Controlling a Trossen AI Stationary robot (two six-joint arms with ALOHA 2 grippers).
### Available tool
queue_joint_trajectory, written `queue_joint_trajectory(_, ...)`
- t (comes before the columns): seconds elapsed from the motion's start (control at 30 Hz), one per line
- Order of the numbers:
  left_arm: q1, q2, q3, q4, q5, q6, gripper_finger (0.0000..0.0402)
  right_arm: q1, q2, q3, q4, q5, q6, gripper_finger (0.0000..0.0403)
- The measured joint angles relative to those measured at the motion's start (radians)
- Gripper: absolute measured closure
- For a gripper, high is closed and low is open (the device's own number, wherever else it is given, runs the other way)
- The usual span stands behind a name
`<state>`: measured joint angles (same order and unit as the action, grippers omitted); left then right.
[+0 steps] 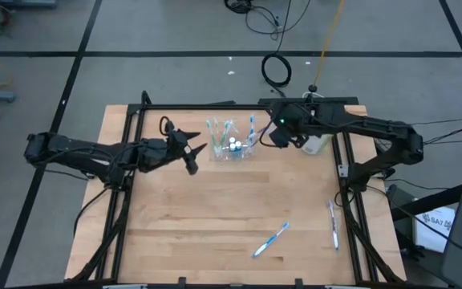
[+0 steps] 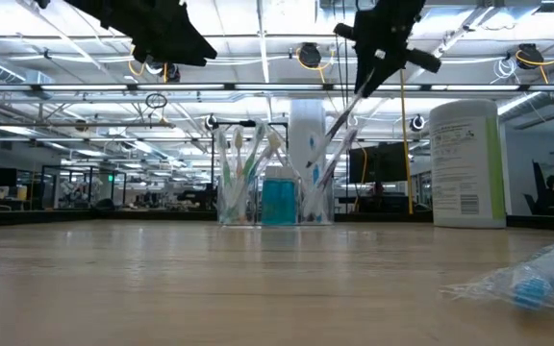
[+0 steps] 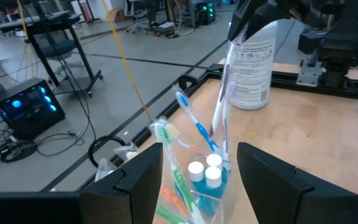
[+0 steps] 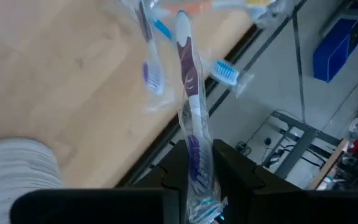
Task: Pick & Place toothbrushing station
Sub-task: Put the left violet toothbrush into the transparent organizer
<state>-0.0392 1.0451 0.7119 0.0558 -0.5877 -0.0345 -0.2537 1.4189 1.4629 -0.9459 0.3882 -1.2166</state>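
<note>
Wooden table [image 1: 215, 217] on black frame, open workshop floor behind. Clear cup [image 1: 233, 148] at far middle of table, already stocked with several toothbrushes and white-capped teal tubes [image 3: 205, 172]. Right gripper [image 1: 273, 133] just beside cup, closed on wrapped purple-and-white toothbrush [image 4: 191, 106], handle end angled down toward the cup, not yet released. Left gripper [image 1: 192, 151] near cup's other side, fingers part open, holding nothing. Still to collect: blue toothbrush [image 1: 270, 239] and another toothbrush [image 1: 334, 223] lying flat near front edge. Well along by the look of it. Right wrist view alone confirms the pinch at the head end; low view shows white container [image 2: 467, 165] standing apart from cup.
</note>
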Motion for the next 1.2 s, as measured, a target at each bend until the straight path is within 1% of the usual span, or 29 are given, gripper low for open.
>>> queue_joint_trajectory(0.1, 0.012, 0.0, 0.0, -0.001, 0.0, 0.0, 0.0188, -0.015, 0.01, -0.02, 0.019, -0.052, -0.067, 0.0356)
queue_joint_trajectory(0.2, 0.023, 0.0, 0.0, -0.001, 0.0, 0.0, 0.0188, -0.012, 0.044, -0.041, 0.072, -0.073, -0.142, 0.0356)
queue_joint_trajectory(0.27, 0.026, 0.0, 0.0, -0.002, 0.0, 0.0, 0.0188, -0.008, 0.068, -0.064, 0.08, -0.058, -0.192, 0.0356)
queue_joint_trajectory(0.33, 0.027, 0.0, 0.0, -0.007, 0.0, 0.0, 0.0188, 0.002, 0.101, -0.078, 0.129, -0.022, -0.248, 0.0356)
queue_joint_trajectory(0.57, 0.028, 0.0, 0.0, -0.02, 0.002, 0.0, 0.0188, 0.022, 0.154, -0.141, 0.327, -0.02, -0.435, 0.0356)
queue_joint_trajectory(0.67, 0.028, 0.0, 0.0, -0.028, 0.002, 0.004, 0.0188, 0.027, 0.178, -0.149, 0.388, -0.022, -0.478, 0.0355)
queue_joint_trajectory(0.77, 0.028, 0.0, 0.0, -0.03, 0.002, 0.006, 0.0188, 0.032, 0.188, -0.162, 0.403, -0.021, -0.478, 0.035)
queue_joint_trajectory(1.0, 0.028, 0.0, 0.0, -0.03, 0.002, 0.006, 0.0188, 0.036, 0.187, -0.23, 0.532, -0.02, -0.522, 0.0317)
queue_joint_trajectory(1.2, 0.028, 0.0, 0.0, -0.03, 0.002, 0.004, 0.0188, 0.048, 0.186, -0.267, 0.638, 0.046, -0.521, 0.0293)
